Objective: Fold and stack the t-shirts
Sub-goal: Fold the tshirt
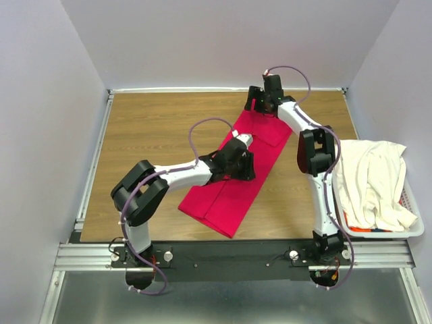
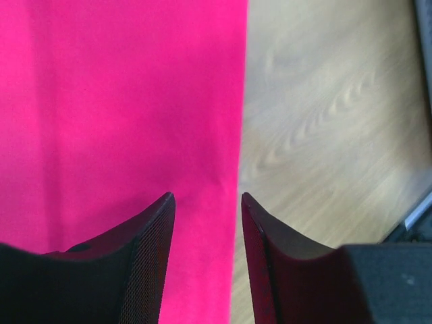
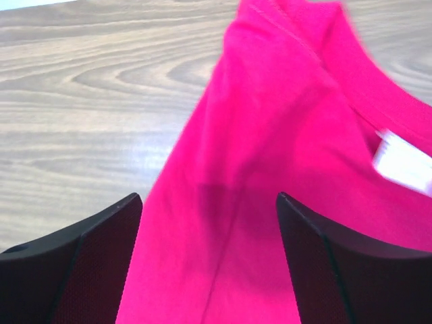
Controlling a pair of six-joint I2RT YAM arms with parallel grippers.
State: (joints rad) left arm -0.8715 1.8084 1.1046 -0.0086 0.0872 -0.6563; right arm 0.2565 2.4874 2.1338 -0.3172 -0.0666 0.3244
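The crimson-red t-shirt [image 1: 226, 199] lies folded into a long strip, running diagonally across the wooden table [image 1: 155, 135]. My left gripper [image 1: 244, 165] hovers over the strip's middle. It is open, and the shirt's straight edge [image 2: 239, 101] runs between its fingertips [image 2: 206, 197]. My right gripper [image 1: 258, 108] is at the strip's far end and stands wide open [image 3: 208, 197] just above the red cloth [image 3: 270, 148], holding nothing. The collar with its white label [image 3: 401, 162] shows there. The cream-white t-shirt [image 1: 371, 179] lies crumpled in the basket on the right.
The white slatted laundry basket [image 1: 413, 229] stands at the table's right edge, beside the right arm. Grey walls close in the table at the back and sides. Bare wood [image 2: 324, 135] lies beside the shirt.
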